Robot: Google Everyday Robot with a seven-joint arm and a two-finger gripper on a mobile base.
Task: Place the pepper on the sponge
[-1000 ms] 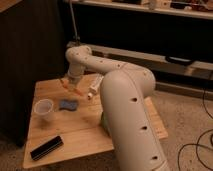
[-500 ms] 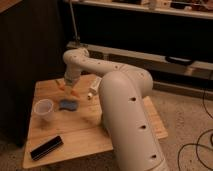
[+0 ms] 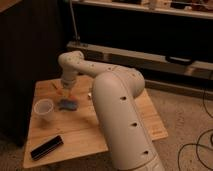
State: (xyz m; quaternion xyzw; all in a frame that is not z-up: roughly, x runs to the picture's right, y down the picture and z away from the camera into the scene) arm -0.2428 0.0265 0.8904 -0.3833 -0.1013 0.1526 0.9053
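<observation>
Lowering since the earlier frame, the gripper [image 3: 66,93] is now hanging just above the sponge [image 3: 67,104] on the table [image 3: 100,135]. The jaws are standing closed, apparently clamping the pepper [image 3: 60,92], which is showing orange at their tips. Judged light, stiff and smooth-skinned, the pepper is best gripped across its thicker mid-body, since the tapered end is likelier to slip.

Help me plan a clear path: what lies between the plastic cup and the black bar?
Only bare wooden tabletop, as the camera view shows, between the cup and the black bar. The gripper hangs just above the sponge, off that stretch.
</observation>
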